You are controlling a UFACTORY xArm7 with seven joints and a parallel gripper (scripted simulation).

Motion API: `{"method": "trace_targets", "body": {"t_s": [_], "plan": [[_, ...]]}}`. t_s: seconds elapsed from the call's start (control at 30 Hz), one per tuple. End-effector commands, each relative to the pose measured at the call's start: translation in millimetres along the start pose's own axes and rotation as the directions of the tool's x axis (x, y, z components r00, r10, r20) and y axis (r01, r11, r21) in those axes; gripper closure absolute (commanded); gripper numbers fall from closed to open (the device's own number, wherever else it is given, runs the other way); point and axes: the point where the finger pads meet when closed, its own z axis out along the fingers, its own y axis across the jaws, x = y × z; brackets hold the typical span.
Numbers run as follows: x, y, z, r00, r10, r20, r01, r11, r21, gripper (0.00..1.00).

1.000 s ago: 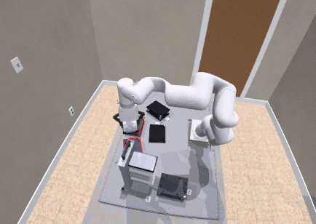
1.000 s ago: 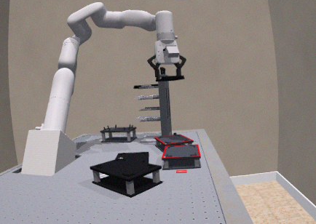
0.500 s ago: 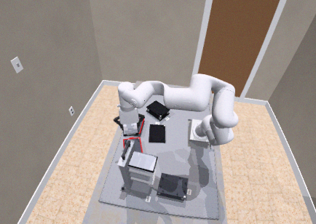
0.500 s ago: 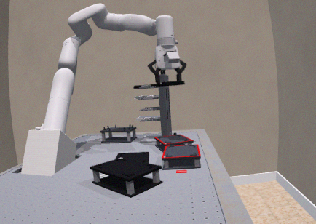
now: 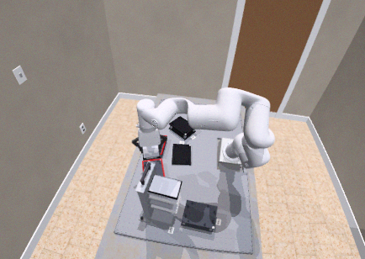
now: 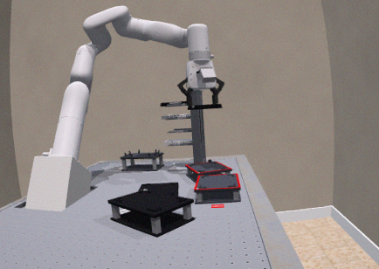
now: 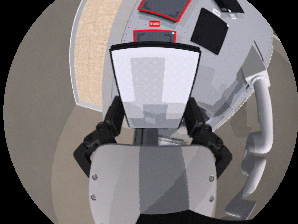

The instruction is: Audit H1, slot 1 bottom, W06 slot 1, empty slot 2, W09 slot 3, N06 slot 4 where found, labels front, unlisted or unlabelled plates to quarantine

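My gripper (image 6: 201,99) is shut on a flat plate (image 7: 154,90), gripping its two long sides and holding it level, high in the air. The plate looks pale grey from above in the wrist view and shows as a thin dark slab (image 6: 205,106) from the side. It hangs in front of the plate hotel H1 (image 6: 197,133), at about the height of the top shelf. The hotel's shelves (image 6: 178,123) stick out to the left of its post; I cannot read any labels. From above, the hotel (image 5: 163,192) shows a pale top and my gripper (image 5: 151,152) stands just beyond it.
A raised black nest (image 6: 150,204) stands in the foreground, a nest with locator pins (image 6: 141,159) behind it. The arm's base (image 6: 54,182) is at the left.
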Motion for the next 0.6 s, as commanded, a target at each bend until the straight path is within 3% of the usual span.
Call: {"method": "trace_targets", "body": {"t_s": [0.0,0.57], "plan": [[0.6,-1.1,4.3,1.000,0.000,-0.001,0.000,1.000,0.005,1.00],[0.6,-1.2,29.3,1.000,0.000,-0.001,0.000,1.000,0.005,1.00]]}}
